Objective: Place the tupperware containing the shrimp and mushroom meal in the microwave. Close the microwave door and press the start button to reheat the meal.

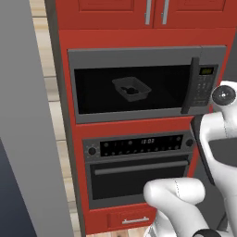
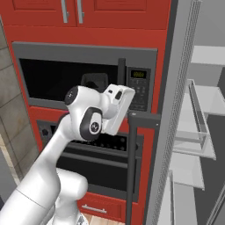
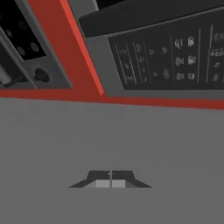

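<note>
upper centre of left base view: wide grey microwave [image 1: 139,83] in red cabinetry, dark-glass door [image 1: 132,88] with vertical black bar handle [image 1: 189,85] looks closed; small clear rectangular tupperware [image 1: 131,89] inside, dark food lump barely legible. bottom centre of hand view: two-finger gripper [image 3: 110,180], tips pressed together, pinching nothing. risks: missing start on dark keypad panel [image 3: 168,59], tiny crowded buttons; striking grey oven [image 1: 139,166] knob. count: one microwave, one tupperware, one oven, one gripper.
</note>
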